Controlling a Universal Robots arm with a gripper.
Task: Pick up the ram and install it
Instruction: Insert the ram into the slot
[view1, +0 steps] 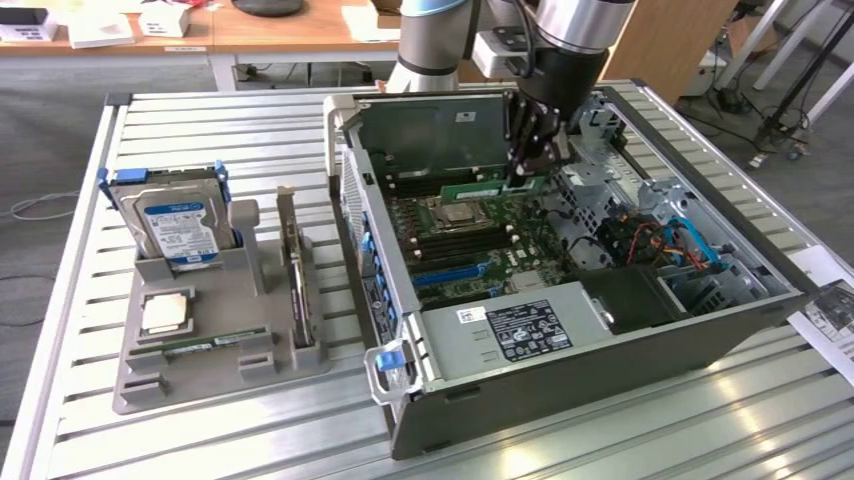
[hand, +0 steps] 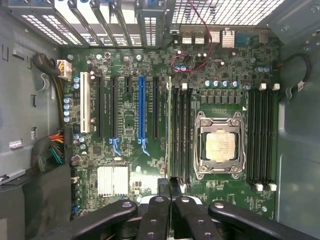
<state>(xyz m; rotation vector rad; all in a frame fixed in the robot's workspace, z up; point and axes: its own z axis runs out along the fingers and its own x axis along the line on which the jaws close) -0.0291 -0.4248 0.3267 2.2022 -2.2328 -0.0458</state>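
Note:
The ram (view1: 483, 186) is a thin green stick held level over the motherboard (view1: 514, 262) inside the open computer case (view1: 601, 340). My gripper (view1: 531, 175) reaches down into the case and is shut on one end of it. In the wrist view the ram (hand: 169, 130) shows edge-on as a narrow green line running away from my gripper (hand: 170, 197). It lies along the black memory slots (hand: 182, 135) beside the processor socket (hand: 220, 145). I cannot tell whether it touches a slot or hangs just above it.
A grey holder (view1: 200, 375) at the exterior view's left carries a hard drive (view1: 176, 225), a square processor chip (view1: 167, 312), a second green stick (view1: 214, 345) and an upright expansion card (view1: 294, 270). The power supply (view1: 527, 325) and cables (view1: 667, 245) crowd the case.

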